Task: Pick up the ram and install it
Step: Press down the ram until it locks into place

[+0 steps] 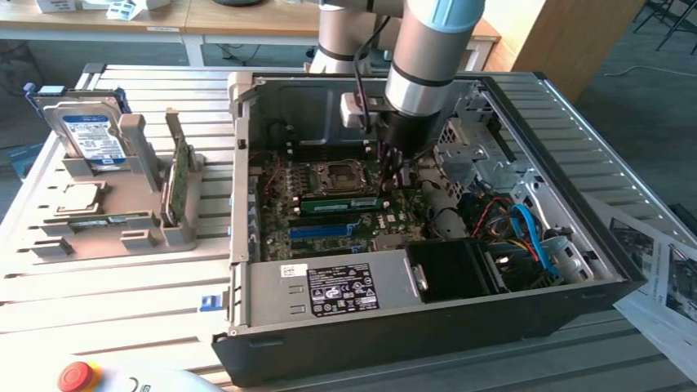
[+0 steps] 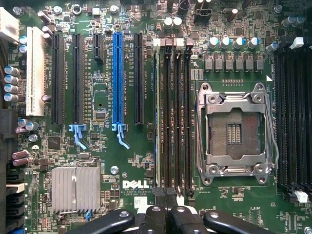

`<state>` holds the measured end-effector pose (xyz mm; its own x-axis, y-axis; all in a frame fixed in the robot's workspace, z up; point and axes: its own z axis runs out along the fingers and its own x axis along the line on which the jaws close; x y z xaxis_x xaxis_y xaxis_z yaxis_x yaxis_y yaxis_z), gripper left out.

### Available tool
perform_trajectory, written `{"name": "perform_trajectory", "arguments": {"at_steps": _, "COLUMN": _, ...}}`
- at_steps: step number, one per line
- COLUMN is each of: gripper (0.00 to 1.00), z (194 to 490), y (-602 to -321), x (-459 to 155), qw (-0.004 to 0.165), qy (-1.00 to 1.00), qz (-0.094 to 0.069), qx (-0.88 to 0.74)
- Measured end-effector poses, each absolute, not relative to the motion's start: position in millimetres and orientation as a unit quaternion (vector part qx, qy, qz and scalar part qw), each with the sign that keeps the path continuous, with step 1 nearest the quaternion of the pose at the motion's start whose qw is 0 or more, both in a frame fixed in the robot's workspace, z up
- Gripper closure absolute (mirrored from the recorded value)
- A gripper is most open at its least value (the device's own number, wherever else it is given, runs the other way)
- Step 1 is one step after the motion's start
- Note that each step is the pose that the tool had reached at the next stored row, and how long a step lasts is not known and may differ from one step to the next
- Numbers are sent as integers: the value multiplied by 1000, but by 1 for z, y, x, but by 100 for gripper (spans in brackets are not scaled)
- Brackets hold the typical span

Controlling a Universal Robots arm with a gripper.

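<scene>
The ram [image 1: 338,204] is a narrow green stick standing in a memory slot on the motherboard inside the open computer case [image 1: 436,322]. In the wrist view the ram [image 2: 157,122] shows edge-on as a thin pale line in the outermost of the black slots beside the processor socket [image 2: 234,131]. My gripper [image 1: 397,167] hangs inside the case just above the board, at the end of the ram towards the exterior view's right. Its black fingers [image 2: 155,217] meet, so the gripper [image 2: 166,215] is shut with nothing visible between them, over the end of the memory slots.
A grey holder [image 1: 130,237] at the exterior view's left carries a blue-labelled hard drive [image 1: 90,135], an upright green card [image 1: 175,180] and a square chip [image 1: 77,198]. Blue and black cables [image 1: 528,233] and a drive cage [image 1: 479,155] crowd the case's right. A red button [image 1: 77,376] sits at the front.
</scene>
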<state>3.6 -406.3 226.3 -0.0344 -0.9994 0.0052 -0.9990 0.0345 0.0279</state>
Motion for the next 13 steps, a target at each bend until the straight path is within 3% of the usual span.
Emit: {"name": "perform_trajectory", "arguments": {"at_steps": 13, "gripper": 90, "z": 225, "y": -406, "x": 4, "qw": 12, "qy": -719, "qz": -8, "qx": 695}}
